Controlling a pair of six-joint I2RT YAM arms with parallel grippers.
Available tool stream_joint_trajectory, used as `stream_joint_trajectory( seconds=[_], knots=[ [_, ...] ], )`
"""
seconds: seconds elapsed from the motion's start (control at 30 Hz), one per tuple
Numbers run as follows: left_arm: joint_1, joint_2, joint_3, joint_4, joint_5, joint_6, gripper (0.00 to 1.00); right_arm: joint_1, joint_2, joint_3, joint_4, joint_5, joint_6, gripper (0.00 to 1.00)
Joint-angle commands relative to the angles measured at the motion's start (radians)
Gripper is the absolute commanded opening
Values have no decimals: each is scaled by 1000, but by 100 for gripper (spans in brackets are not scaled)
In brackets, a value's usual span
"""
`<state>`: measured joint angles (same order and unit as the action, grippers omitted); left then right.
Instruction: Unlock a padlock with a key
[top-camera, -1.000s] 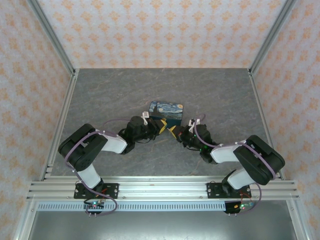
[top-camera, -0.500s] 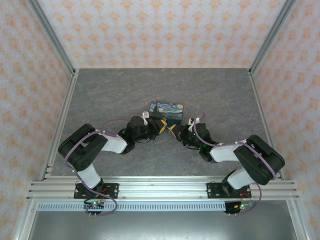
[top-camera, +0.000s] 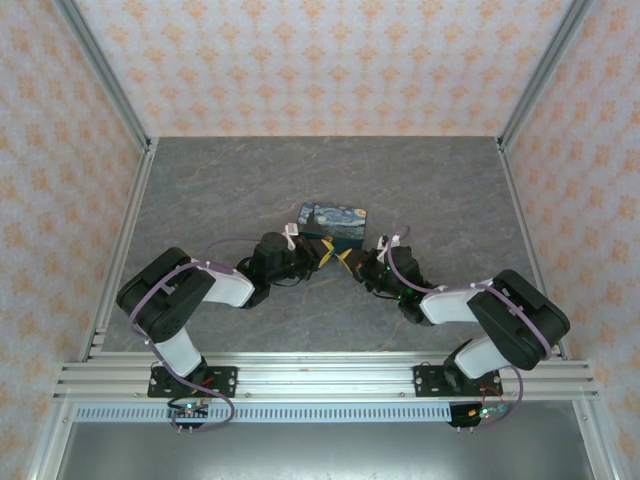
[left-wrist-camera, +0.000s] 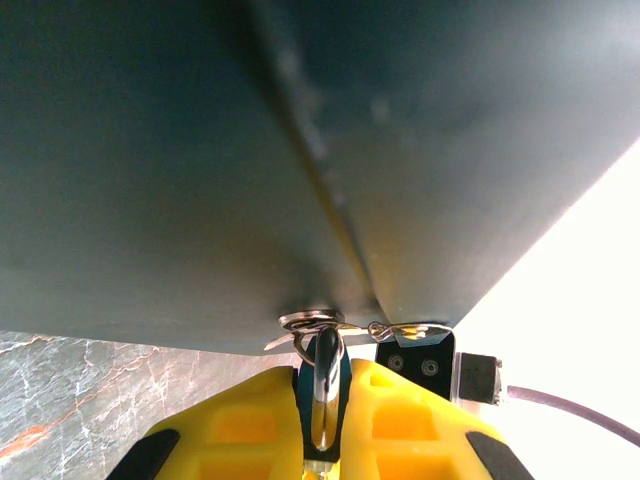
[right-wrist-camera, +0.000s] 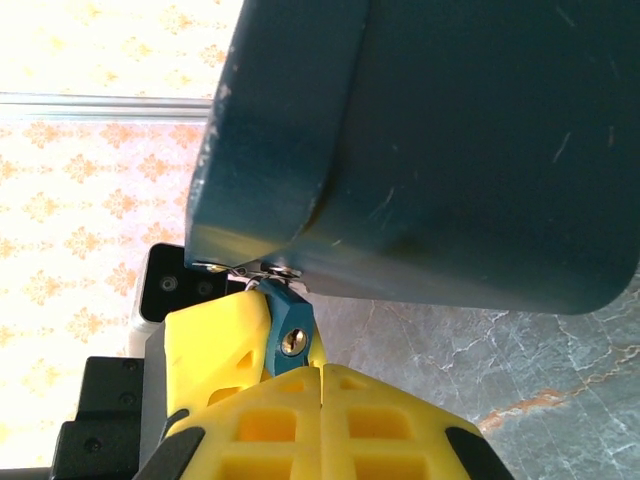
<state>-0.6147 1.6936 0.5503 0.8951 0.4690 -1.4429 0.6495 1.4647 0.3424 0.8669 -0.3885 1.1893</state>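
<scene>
Big box (top-camera: 335, 222) is sitting right beyond the left gripper (left-wrist-camera: 322, 400), which is clamping the small blue padlock (right-wrist-camera: 285, 325). It's probably hard, slick metal, so flat sides are best to hold. The right gripper (right-wrist-camera: 322, 375) is pinching closed, key ring (left-wrist-camera: 310, 321) just past it.

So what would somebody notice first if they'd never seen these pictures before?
The bright yellow left gripper and right gripper meet nose to nose in the middle of the grey table, right beside a blue box painted with a swirly starry sky. Close up in the right wrist view, a small blue padlock sits in the left gripper just under the box's dark edge, its round keyhole facing the camera.
</scene>
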Motion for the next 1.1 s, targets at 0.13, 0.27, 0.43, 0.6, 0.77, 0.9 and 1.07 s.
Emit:
stream_joint_trajectory(
  seconds=[0.13,0.27,0.43,0.6,0.77,0.9,1.07],
  knots=[
    [1,-12,20,34,28,3,0,-14,10,38,-9,5,-27,0],
    [1,-8,22,33,29,2,0,-19,13,47,-10,-3,-27,0],
    [1,-5,23,35,30,0,0,-20,21,55,-11,-8,-28,0],
    [1,-4,26,35,30,-2,0,-21,32,55,-5,-16,-27,0],
    [1,-7,31,31,29,-3,0,-21,34,49,4,-17,-24,0],
    [-2,-6,33,28,29,-2,0,-21,35,55,4,-21,-22,0],
    [-5,0,33,30,28,-2,0,-20,35,64,3,-25,-23,0]
  ],
)
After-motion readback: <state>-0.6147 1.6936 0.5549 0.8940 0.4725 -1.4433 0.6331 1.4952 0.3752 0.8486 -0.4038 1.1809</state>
